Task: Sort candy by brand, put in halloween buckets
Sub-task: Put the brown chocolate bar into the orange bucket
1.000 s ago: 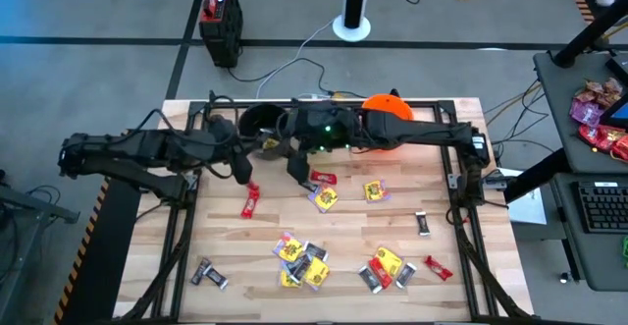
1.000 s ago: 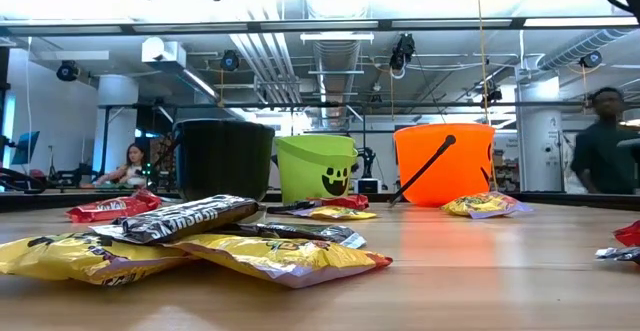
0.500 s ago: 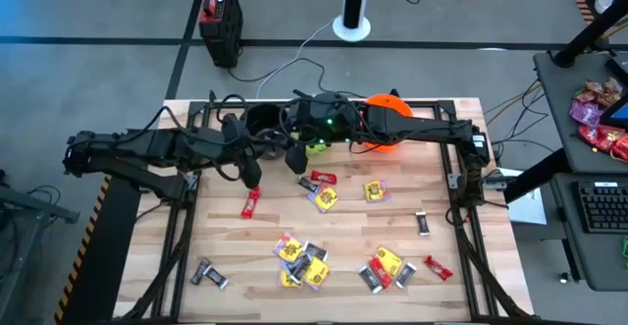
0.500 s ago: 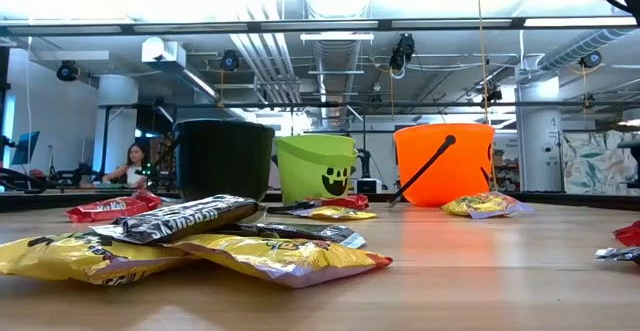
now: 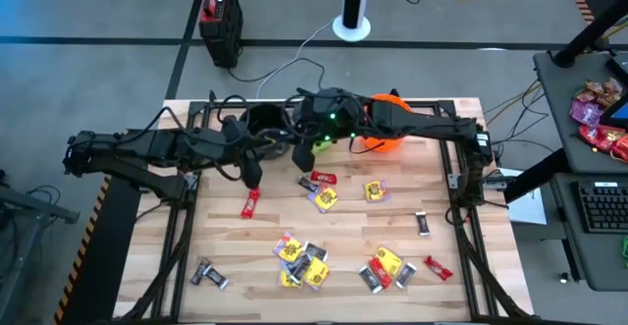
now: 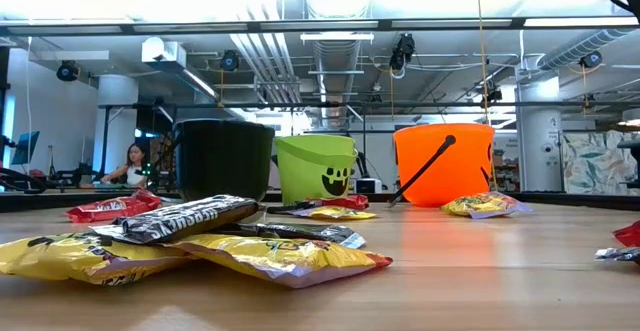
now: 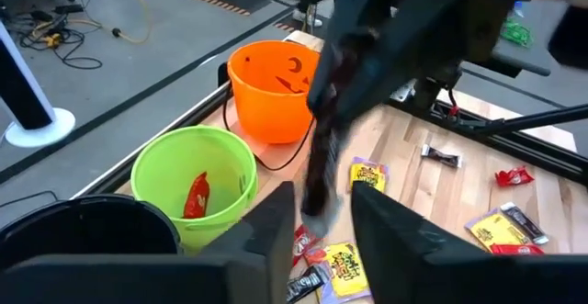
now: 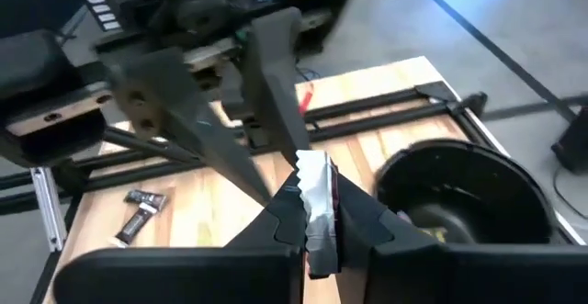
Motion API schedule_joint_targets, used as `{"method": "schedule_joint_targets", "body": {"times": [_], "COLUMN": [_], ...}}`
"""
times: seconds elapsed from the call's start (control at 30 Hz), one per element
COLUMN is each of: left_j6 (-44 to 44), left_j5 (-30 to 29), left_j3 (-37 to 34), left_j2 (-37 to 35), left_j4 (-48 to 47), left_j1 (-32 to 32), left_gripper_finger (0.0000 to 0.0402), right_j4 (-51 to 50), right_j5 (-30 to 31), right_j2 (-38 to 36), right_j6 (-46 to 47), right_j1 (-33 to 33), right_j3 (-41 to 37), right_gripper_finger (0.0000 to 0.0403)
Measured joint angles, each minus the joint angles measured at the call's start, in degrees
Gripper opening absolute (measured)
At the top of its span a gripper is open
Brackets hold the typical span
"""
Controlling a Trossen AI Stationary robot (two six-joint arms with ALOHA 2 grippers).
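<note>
My right gripper (image 8: 312,205) is shut on a dark and silver candy bar (image 8: 314,177), high over the table's far middle (image 5: 297,153), between the black bucket (image 5: 260,121) and the lime green bucket (image 7: 195,180). A red candy lies inside the green bucket. The orange bucket (image 5: 385,121) stands to its right. My left gripper (image 7: 322,217) is open and empty, and hovers just left of the right one (image 5: 250,171). Loose yellow packets, red bars and dark bars (image 5: 299,256) lie on the table. My right gripper pinches the dark and silver bar between its two fingers (image 8: 287,217), around the bar's middle (image 8: 317,214). The fingers slant down from the table's right side. In the left wrist view the bar (image 7: 319,171) is lifted clear and hangs long and upright below them.
A red bar (image 5: 252,203) lies below my left gripper. More candy sits mid-table (image 5: 324,192), (image 5: 374,189), and toward the near edge (image 5: 388,266), (image 5: 208,273). The three buckets line the far edge. A black frame borders the wooden table (image 5: 442,227). A person (image 6: 130,166) sits far behind.
My right gripper has closed on the bar, high beside the black and green buckets. My left gripper has shifted slightly toward the table's right.
</note>
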Motion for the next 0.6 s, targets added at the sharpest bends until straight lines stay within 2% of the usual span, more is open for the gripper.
{"method": "schedule_joint_targets", "body": {"times": [0.1, 0.2, 0.43, 0.53, 0.6], "left_j6": [0.0, 0.1, 0.0, 0.0, 0.0], "left_j5": [-0.2, -0.6, -0.7, -0.7, -0.7], "left_j3": [0.0, 0.0, 0.1, 0.1, 0.1], "left_j2": [0.0, 0.0, 0.0, 0.0, 0.0], "left_j4": [-0.3, -1.1, -1.3, -1.3, -1.3], "left_j1": [0.0, 0.0, 0.9, 1.8, 2.6], "left_gripper_finger": [0.0129, 0.0152, 0.0159, 0.0155, 0.0153], "right_j4": [-5.5, -17.4, -48.4, -50.5, -50.5], "right_j5": [0.4, 3.8, 14.5, 16.0, 15.6], "right_j2": [-1.2, -2.0, -0.7, -0.1, -0.1], "right_j6": [0.7, 1.7, 8.5, 11.8, 11.9], "right_j1": [-1.9, -5.3, -19.6, -25.0, -27.8], "right_j3": [0.2, 1.2, -0.2, -3.2, -5.6], "right_gripper_finger": [0.0017, 0.0016, 0.0016, 0.0028, 0.0051]}}
